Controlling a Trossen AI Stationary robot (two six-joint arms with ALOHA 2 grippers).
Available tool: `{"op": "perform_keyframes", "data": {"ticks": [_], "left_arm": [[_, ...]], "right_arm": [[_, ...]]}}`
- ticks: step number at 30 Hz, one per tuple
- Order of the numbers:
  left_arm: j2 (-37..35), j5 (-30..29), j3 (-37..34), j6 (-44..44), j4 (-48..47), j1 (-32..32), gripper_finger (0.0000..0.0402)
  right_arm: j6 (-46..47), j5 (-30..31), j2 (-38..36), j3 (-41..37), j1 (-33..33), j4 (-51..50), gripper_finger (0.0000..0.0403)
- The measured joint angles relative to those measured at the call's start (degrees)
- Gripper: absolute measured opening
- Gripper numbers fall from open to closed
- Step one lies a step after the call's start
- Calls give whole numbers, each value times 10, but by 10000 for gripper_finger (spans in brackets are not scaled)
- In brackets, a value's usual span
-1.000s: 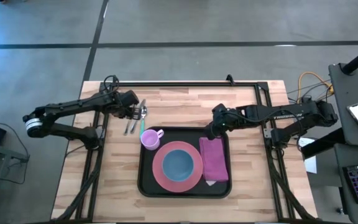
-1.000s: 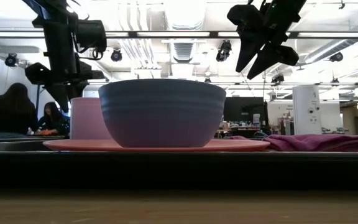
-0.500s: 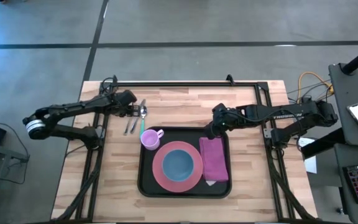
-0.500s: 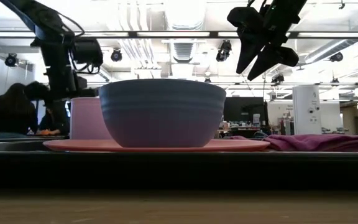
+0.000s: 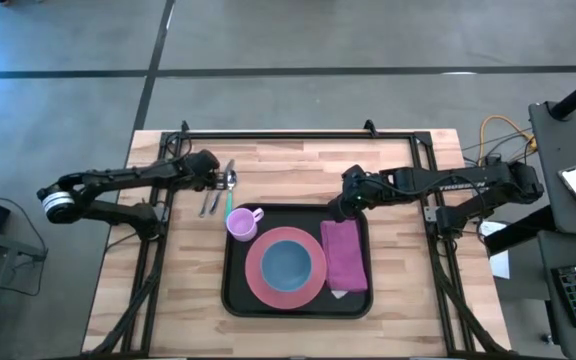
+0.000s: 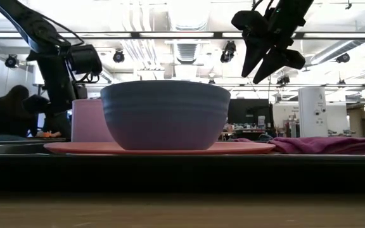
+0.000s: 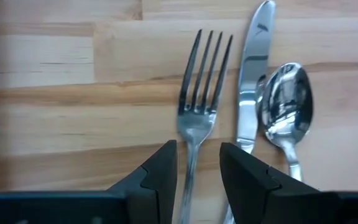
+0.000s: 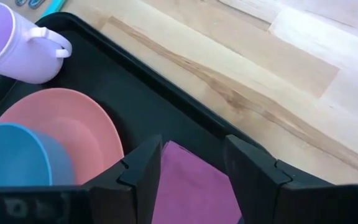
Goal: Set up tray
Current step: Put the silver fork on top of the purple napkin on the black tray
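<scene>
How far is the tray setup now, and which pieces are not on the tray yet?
Done: the tray holds the pink plate with the blue bowl, the cup and the purple napkin. In hand: the left gripper, open, straddles the fork handle. Left: fork, knife and spoon lie on the table. The right gripper hovers over the napkin, open, holding nothing.

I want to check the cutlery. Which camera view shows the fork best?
The left wrist view: the fork lies on the bare wood, tines and neck clear, beside the knife and spoon, its handle between the left gripper fingers. The high view shows it only small. The low view does not show it, and the right wrist view shows only its handle end.
</scene>
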Motion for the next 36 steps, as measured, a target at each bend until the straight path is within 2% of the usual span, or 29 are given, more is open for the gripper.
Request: {"op": "perform_keyframes", "data": {"ticks": [21, 36], "left_arm": [[0, 12, -65, -1, 64, -13, 102], [4, 6, -86, 0, 99, -13, 102]], "right_arm": [[11, -2, 0, -11, 1, -2, 160], [11, -2, 0, -11, 1, -3, 155]]}}
